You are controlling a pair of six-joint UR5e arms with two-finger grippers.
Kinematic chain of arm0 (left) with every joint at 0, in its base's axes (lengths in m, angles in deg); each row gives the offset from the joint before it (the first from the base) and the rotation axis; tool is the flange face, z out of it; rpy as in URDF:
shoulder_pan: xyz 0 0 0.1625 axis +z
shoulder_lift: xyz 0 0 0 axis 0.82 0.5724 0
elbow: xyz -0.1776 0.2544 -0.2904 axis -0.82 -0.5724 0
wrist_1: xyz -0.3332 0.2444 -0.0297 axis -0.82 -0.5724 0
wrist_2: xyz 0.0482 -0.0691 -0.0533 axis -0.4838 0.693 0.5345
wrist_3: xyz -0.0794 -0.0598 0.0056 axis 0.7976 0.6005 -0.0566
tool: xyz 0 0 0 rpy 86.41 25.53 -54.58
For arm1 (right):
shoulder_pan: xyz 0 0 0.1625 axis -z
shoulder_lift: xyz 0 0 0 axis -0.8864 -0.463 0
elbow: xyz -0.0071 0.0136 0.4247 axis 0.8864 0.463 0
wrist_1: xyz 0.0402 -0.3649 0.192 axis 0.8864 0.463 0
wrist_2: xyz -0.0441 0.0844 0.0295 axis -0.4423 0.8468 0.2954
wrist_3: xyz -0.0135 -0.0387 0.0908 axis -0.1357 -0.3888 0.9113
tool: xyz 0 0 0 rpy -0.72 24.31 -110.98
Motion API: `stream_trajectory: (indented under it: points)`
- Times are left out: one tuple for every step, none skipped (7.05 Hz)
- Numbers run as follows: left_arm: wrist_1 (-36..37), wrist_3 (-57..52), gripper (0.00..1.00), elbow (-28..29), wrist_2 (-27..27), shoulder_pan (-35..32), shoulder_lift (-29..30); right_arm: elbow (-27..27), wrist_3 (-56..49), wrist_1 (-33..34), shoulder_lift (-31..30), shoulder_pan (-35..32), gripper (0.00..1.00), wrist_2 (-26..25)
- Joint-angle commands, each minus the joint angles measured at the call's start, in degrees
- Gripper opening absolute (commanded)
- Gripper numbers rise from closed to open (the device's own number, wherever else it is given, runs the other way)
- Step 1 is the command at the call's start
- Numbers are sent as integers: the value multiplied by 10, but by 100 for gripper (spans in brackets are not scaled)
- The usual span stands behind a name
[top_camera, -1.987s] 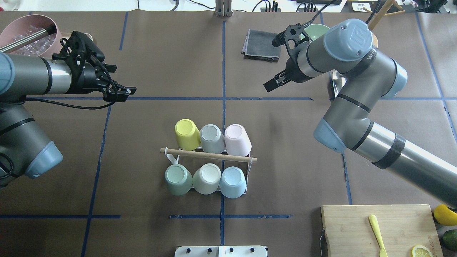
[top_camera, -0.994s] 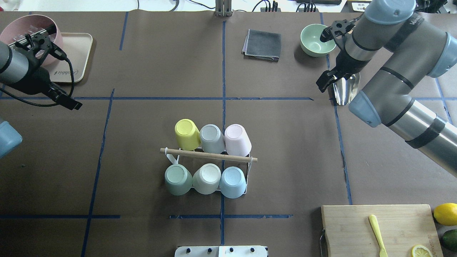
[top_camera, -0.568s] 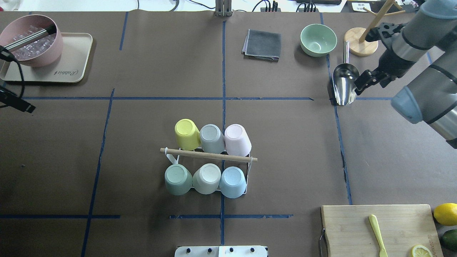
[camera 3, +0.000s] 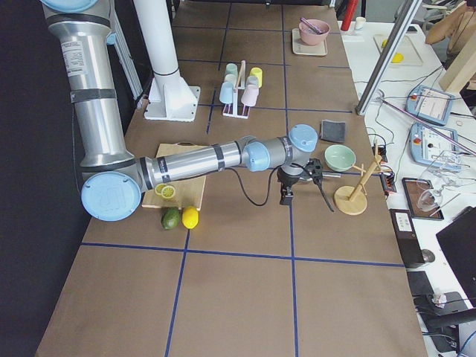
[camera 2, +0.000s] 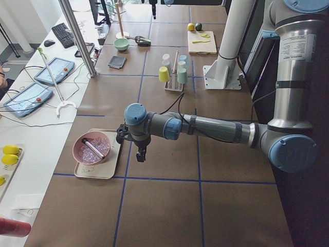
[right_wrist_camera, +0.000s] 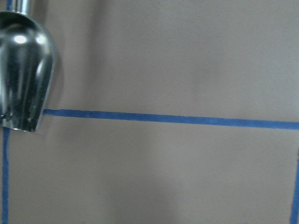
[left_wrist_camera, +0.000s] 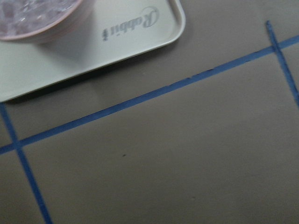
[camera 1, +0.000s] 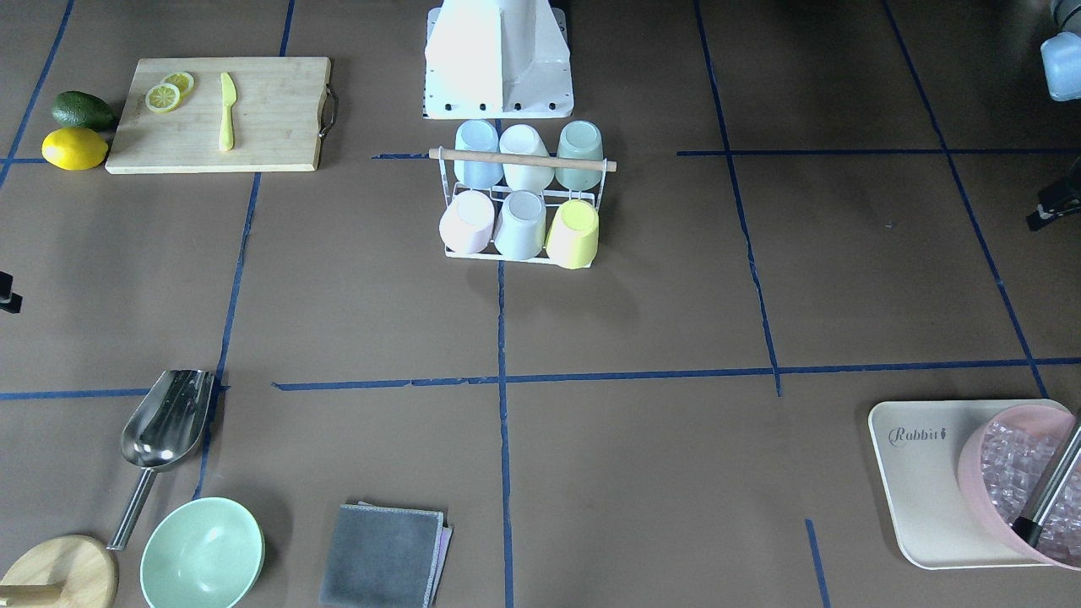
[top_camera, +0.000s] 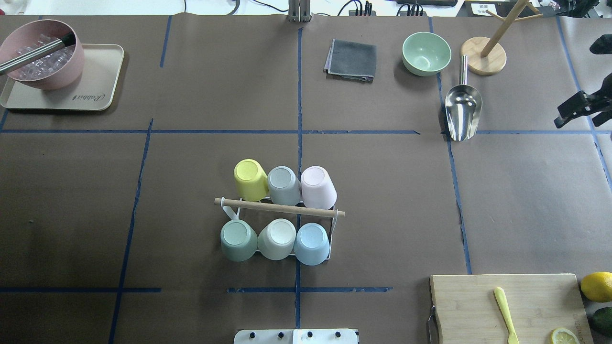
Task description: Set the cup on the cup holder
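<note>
The cup holder [top_camera: 279,209] stands at the table's middle; its white wire frame and wooden rod also show in the front view [camera 1: 522,159]. Several cups sit upside down on its prongs, among them a yellow cup [top_camera: 249,177], a pink cup [top_camera: 317,185] and a blue cup [top_camera: 312,242]. My right gripper [top_camera: 560,122] hangs at the far right edge, empty, its fingers wide open. My left gripper [camera 1: 1043,221] is out of the overhead view, beside the beige tray [camera 2: 97,167]. I cannot tell whether it is open.
A pink bowl of ice [top_camera: 40,57] sits on the beige tray [top_camera: 95,86] at the back left. A grey cloth [top_camera: 351,59], green bowl [top_camera: 425,52], metal scoop [top_camera: 462,110] and wooden stand [top_camera: 484,59] lie at the back right. A cutting board [top_camera: 478,306] is front right.
Both arms have drawn back outward from over the table. The left arm has left the overhead view and the right gripper is at its right edge. The cups and holder have not moved.
</note>
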Motion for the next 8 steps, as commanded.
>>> stream_trajectory:
  points:
    - [68,7,100,14,63,-82,-13,-24,-1,0,-61,-57,100,3]
    - [89,4,100,15,72,-93,-15,-53,-1,2,-93,-72,100,3]
    - [91,6,100,13,67,-96,-13,-85,-2,1,-134,-86,100,3]
    - [92,6,100,8,28,-103,-10,-98,-10,2,-154,-94,100,3]
    - [92,0,100,7,-12,-103,-10,-92,-75,2,-161,-105,100,2]
    - [90,-8,100,7,-31,-102,-11,-85,-123,3,-168,-123,100,2]
    - [93,-67,100,8,-57,-101,-12,-86,-154,2,-185,-140,100,2]
    - [95,-86,100,7,-64,-102,-14,-86,-177,3,-190,-154,100,2]
